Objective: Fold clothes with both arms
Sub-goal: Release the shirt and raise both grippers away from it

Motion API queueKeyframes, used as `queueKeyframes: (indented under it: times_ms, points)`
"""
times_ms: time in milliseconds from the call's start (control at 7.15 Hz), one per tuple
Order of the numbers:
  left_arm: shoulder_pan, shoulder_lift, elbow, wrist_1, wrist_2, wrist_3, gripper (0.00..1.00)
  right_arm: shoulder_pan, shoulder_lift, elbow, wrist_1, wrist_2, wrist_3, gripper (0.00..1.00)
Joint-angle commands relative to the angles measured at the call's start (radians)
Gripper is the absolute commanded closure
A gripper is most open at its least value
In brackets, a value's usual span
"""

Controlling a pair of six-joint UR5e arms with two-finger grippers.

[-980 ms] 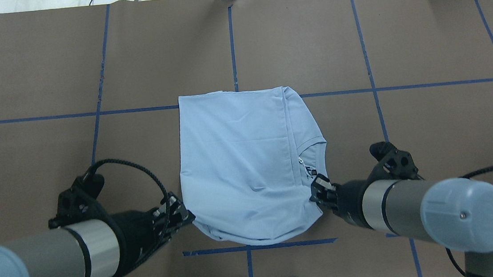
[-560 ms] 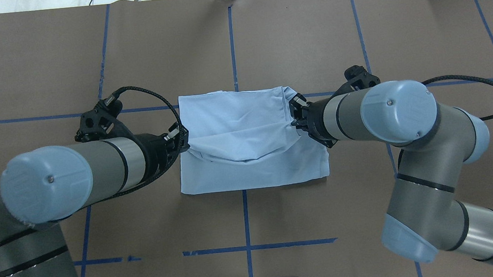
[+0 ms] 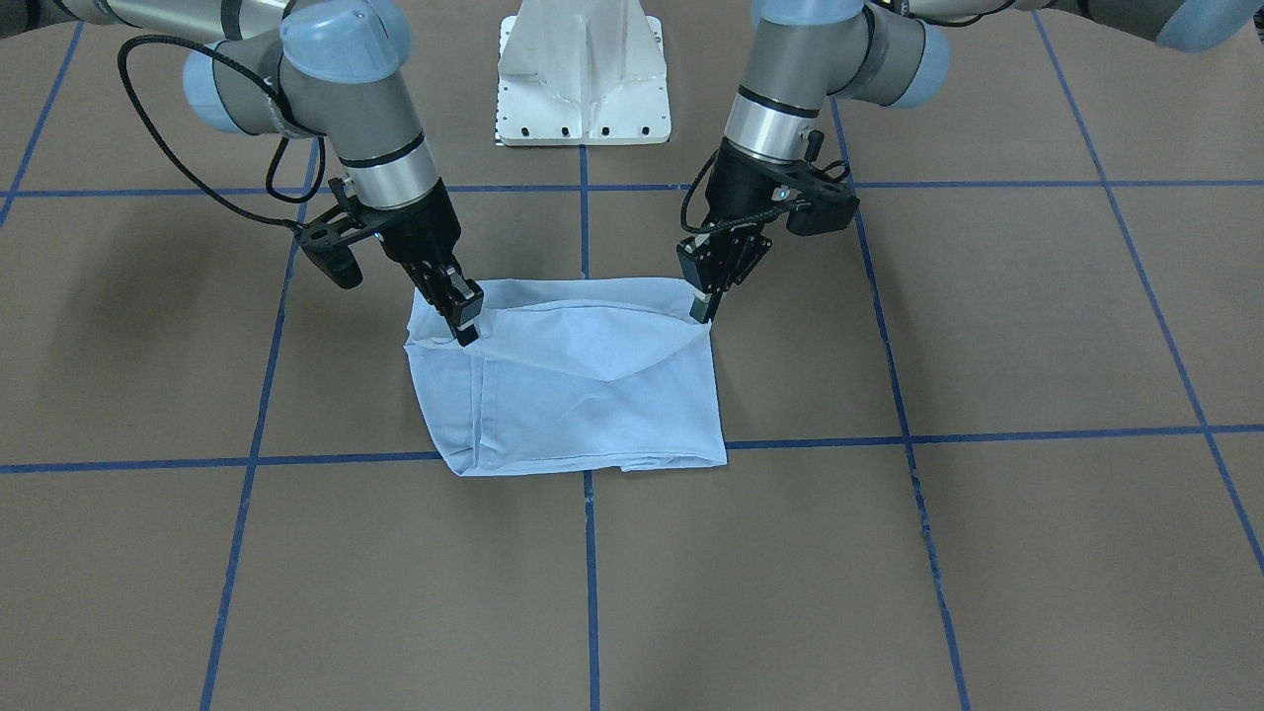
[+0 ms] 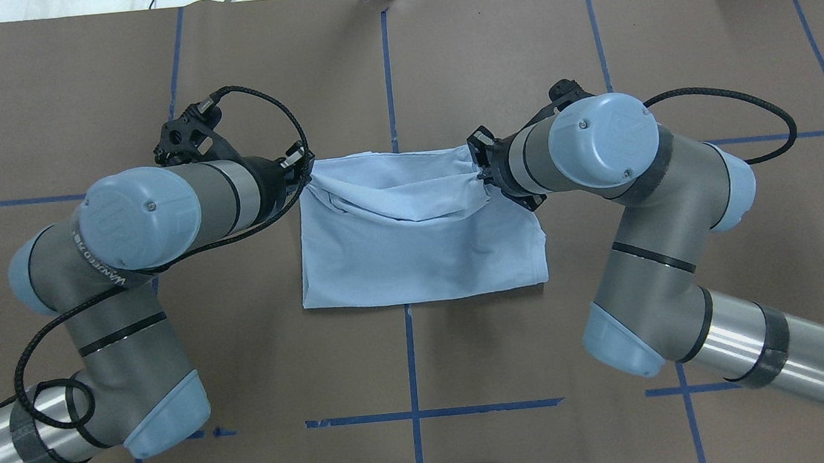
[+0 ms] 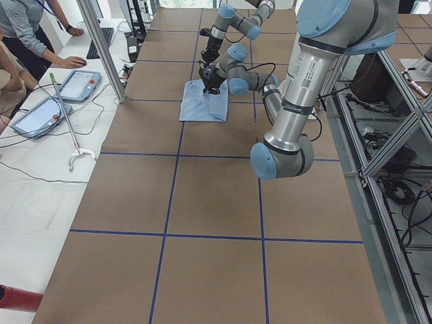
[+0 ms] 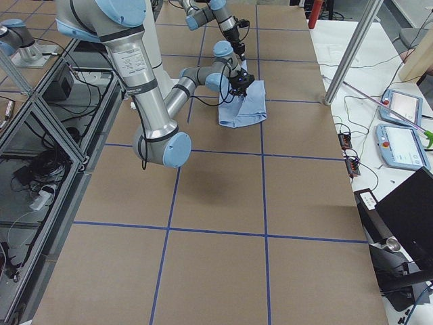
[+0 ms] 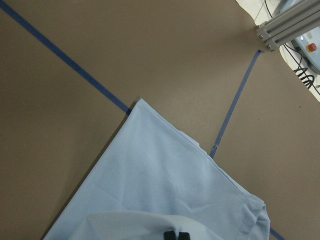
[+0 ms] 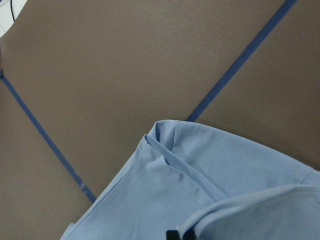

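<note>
The shirt (image 4: 421,253) is plain light blue. The counter (image 4: 517,66) is brown, crossed by a grid of blue tape lines (image 4: 388,77). The left arm (image 4: 121,316) and right arm (image 4: 645,248) are grey with pale blue caps and silver bands. The left gripper (image 3: 701,310) and right gripper (image 3: 466,326) are black. The base (image 3: 583,89) is white.

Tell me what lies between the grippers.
Only the T-shirt, its held edge sagging from the left gripper to the right gripper; the overhead view shows it.

A robotics lab: tape-gridded table (image 4: 665,53), teach pendants (image 6: 404,147) alongside.
</note>
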Motion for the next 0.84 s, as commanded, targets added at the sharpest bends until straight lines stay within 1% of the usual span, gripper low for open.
queueKeyframes:
  times_ms: [0,140,280,420,560,700]
  points:
    - [-0.025,-0.030,0.131,-0.090,0.001,0.033,1.00,0.044,0.050,-0.106,0.002,0.067,-0.042,1.00]
    - [-0.039,-0.050,0.209,-0.141,0.001,0.061,1.00,0.054,0.070,-0.141,0.002,0.072,-0.082,1.00]
    - [-0.071,-0.077,0.298,-0.173,0.001,0.117,0.62,0.079,0.122,-0.237,0.004,0.120,-0.183,0.53]
    - [-0.103,-0.120,0.387,-0.199,0.006,0.227,0.06,0.123,0.190,-0.407,0.105,0.135,-0.354,0.01]
    - [-0.135,-0.124,0.400,-0.212,0.004,0.283,0.00,0.184,0.231,-0.539,0.198,0.196,-0.501,0.00]
    - [-0.137,-0.125,0.395,-0.218,0.000,0.291,0.00,0.267,0.229,-0.542,0.197,0.313,-0.588,0.00]
